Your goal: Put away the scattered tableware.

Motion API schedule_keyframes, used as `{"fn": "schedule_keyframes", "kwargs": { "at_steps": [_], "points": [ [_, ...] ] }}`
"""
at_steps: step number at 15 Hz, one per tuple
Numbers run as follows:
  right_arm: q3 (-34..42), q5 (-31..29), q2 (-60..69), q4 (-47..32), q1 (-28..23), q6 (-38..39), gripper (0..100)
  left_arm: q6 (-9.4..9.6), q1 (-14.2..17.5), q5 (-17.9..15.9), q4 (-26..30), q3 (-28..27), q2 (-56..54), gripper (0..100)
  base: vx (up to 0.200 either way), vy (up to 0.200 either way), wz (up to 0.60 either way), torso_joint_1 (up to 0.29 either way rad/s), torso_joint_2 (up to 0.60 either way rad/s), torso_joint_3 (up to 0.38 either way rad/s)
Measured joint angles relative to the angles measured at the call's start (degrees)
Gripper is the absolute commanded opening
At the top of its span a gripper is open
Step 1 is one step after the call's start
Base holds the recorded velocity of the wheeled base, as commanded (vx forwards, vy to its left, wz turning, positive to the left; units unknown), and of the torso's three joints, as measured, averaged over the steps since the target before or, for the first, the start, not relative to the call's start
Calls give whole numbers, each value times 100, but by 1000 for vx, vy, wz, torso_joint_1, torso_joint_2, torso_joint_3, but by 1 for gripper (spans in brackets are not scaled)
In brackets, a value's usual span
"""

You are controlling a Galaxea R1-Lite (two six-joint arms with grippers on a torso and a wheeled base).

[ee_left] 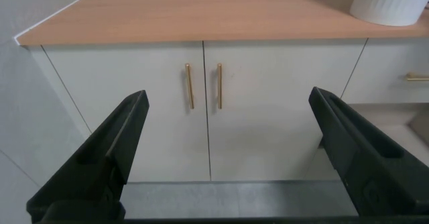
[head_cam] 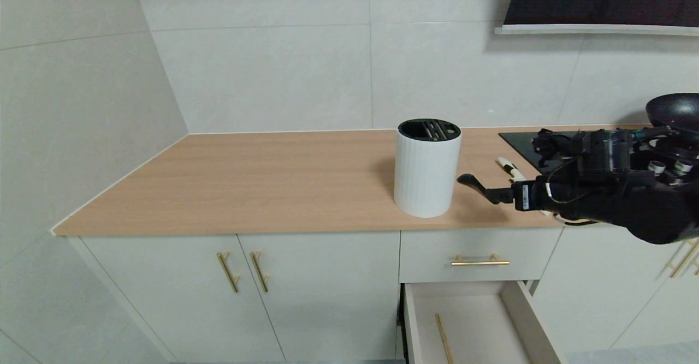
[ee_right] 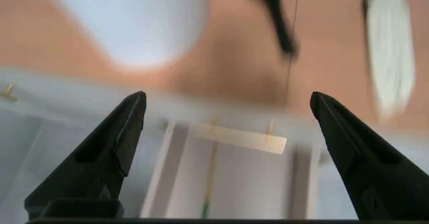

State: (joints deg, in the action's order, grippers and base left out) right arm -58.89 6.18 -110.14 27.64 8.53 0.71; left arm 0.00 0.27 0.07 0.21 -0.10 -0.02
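1. A white ribbed cylindrical holder with a black slotted top (head_cam: 427, 174) is set upright on the right part of the light wooden desk (head_cam: 262, 184).
2. A black elongated utensil (head_cam: 473, 183) is laid on the desk just right of the holder, and its far end is hidden by the right arm (head_cam: 600, 195).
3. A white elongated utensil with dark marks (head_cam: 510, 168) is laid further right, near the black hob (head_cam: 519, 140). The kind of either utensil cannot be told.
4. The right gripper (ee_right: 226, 100) is held above the desk's front edge and the open white drawer (head_cam: 527, 320), with its jaws spread wide and empty.
5. A thin yellowish stick (head_cam: 443, 338) is seen lying in the drawer.
6. The left gripper (ee_left: 228, 93) is held low before the white cabinet doors with gold bar handles (ee_left: 268, 110), with its jaws spread wide and empty.
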Motion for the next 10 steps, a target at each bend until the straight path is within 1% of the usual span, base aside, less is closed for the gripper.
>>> {"fn": "schedule_keyframes", "kwargs": {
  "at_steps": [2,5,8,10],
  "points": [
    [-734,310,-625,4,-283,-352,100,0,0,2,-2,0,0,100,0,0,0,0,0,0],
    [-1608,666,-1430,-2,-532,-614,100,0,2,4,-2,0,0,100,0,0,0,0,0,0],
    [-1859,862,-1899,9,-564,-647,100,0,0,2,-2,0,0,100,0,0,0,0,0,0],
    [-1963,923,-2170,173,-553,-640,100,0,-2,0,-2,0,0,100,0,0,0,0,0,0]
  ]
}}
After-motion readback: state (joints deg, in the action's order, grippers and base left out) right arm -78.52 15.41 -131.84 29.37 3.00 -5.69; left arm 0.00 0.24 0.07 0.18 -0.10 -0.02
